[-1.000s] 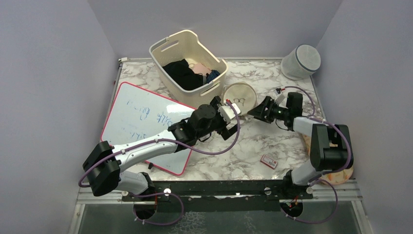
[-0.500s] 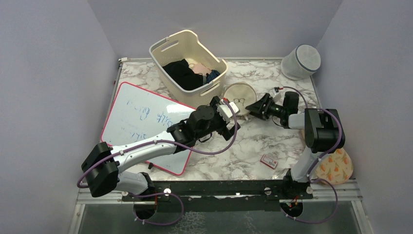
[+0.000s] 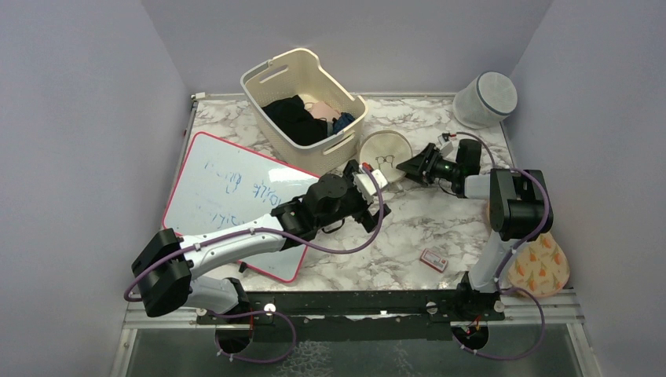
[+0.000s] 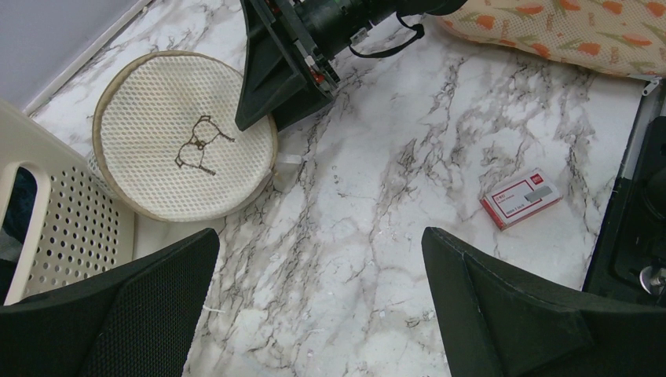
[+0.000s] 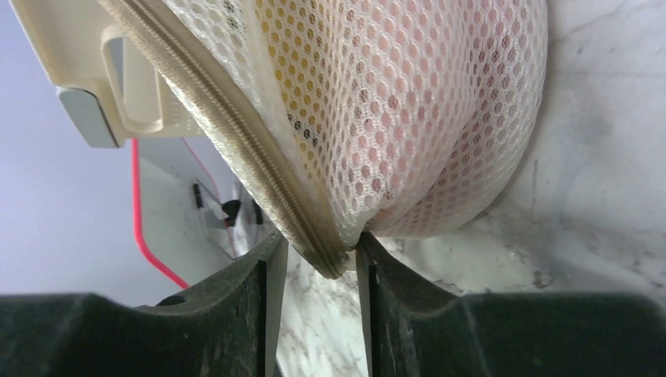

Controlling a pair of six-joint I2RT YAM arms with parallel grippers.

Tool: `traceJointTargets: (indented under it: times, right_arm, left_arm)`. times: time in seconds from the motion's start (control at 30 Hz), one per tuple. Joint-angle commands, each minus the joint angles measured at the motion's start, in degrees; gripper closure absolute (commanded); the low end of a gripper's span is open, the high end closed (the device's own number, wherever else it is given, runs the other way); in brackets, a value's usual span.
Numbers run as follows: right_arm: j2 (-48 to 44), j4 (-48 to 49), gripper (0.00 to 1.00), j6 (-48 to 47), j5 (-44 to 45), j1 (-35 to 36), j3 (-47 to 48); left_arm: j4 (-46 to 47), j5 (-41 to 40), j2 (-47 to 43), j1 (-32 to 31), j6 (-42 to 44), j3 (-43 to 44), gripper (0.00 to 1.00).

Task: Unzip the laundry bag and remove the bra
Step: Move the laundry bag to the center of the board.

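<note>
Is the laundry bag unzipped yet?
Shut where visible: the zipper on the laundry bag runs closed to the right gripper closing on it.

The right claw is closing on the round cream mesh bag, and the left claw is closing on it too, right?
No. The right gripper is closing on the round cream mesh bag, but the left wrist view shows the left gripper open, clear of it.

No legible text in any view.
Whiteboard (image 3: pixel 228 196), left centre of the top view: blue handwritten marks, too faint to read.
Small red-and-white box (image 4: pixel 521 198), right of the left wrist view: grey label panel, print too small to read.
Laundry bag (image 4: pixel 184 135), upper left of the same view: dark bra outline printed on the flat top, no words.
</note>
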Motion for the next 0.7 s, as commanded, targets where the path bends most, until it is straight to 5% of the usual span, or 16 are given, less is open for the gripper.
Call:
traceJointTargets:
  times: [0.0, 0.23, 0.43, 0.67]
  right_arm:
    - [-1.36, 6.59, 0.70, 2.61, -4.01, 0.52, -1.67]
    - [-10.60, -6.77, 0.98, -5.86, -5.40, 0.52, -3.57]
    - [-20.02, -24.70, 0.99, -17.60, -8.60, 0.48, -6.34]
    - [-27.26, -40.55, 0.99, -25.02, -9.26, 0.59, -7.58]
  left_arm:
    - [2.22, 3.78, -1.22, -0.30, -0.38, -0.01, 0.06]
    - [2.14, 1.23, -3.02, -0.30, 11.47, -3.76, 0.01]
    - [7.20, 3.14, -5.83, -0.30, 25.46, -11.59, 0.01]
    - [7.49, 3.87, -4.42, -0.78, 30.10, -12.96, 0.09]
